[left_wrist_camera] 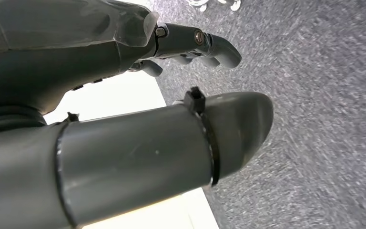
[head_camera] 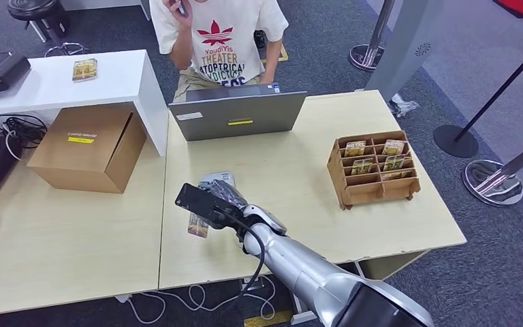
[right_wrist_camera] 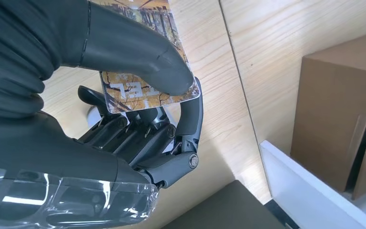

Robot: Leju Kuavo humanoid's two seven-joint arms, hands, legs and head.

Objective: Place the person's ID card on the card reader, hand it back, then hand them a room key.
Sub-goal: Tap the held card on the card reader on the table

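Hanging beside the desk (head_camera: 61, 266) over grey carpet, the left hand (left_wrist_camera: 190, 45) holds nothing, fingers loosely apart. Over the middle of the desk, just near of the laptop (head_camera: 238, 114), the right hand (head_camera: 219, 197) pinches the card (right_wrist_camera: 147, 90) between thumb and fingers — a thin, stiff, light piece with a glossy printed face, likely slick. Held by one end it could slide or twist, so a firm pinch across its flat faces seems safest; further right stands the wooden key rack (head_camera: 374, 169).

arm (head_camera: 313, 269): silver, black cable | right hand (right_wrist_camera: 138, 138): dark fingers (right_wrist_camera: 190, 114) (grey thumb) | cover: grey ribbed
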